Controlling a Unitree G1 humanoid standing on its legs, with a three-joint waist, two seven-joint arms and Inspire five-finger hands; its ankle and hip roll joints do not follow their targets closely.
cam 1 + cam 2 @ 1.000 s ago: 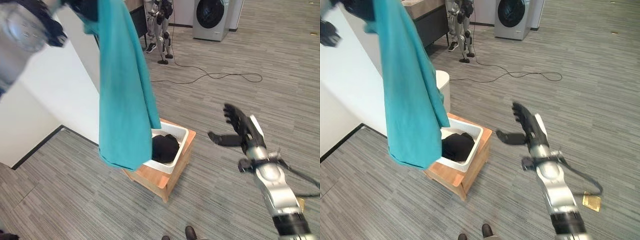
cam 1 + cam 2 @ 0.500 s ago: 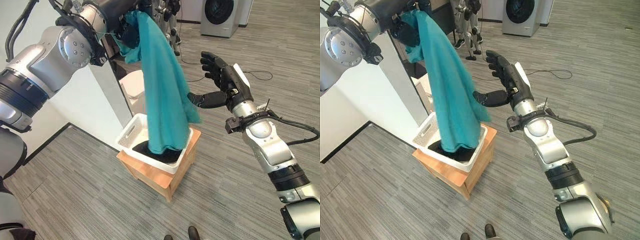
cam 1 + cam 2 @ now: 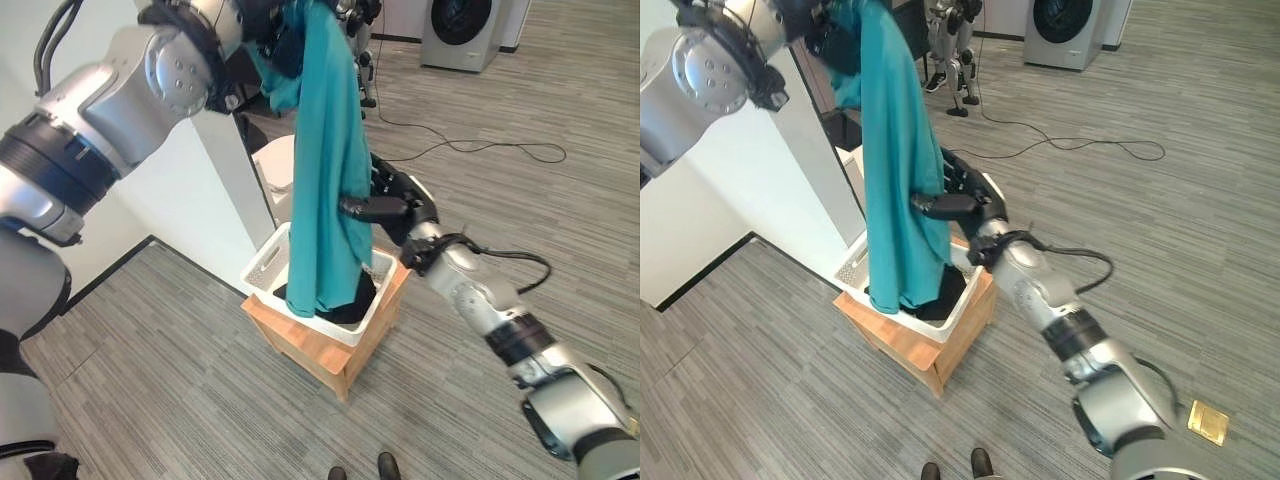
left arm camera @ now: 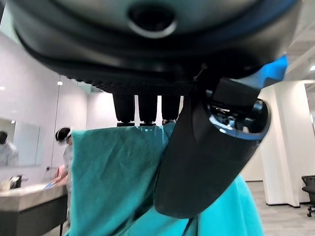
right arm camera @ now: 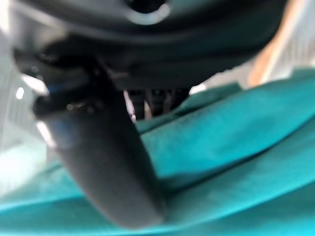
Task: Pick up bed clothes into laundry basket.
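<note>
Now: teal cloth (image 3: pixel 325 170) hangs over basket (image 3: pixel 262 268).
L hand (image 4: pixel 197 147) grips its top; R hand (image 3: pixel 385 205) touches mid-cloth w/ thumb.

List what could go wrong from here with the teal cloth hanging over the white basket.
1. The teal cloth hangs long from the left hand, with just its lower end inside the white plastic laundry basket. If dropped now, much of it may drape over the rim.
2. The right hand, still open, touches the cloth at mid-height. Pulling sideways could drag it out of the basket.
3. The basket sits on a small wooden stool, so a snagged tug might shift or tip it.
</note>
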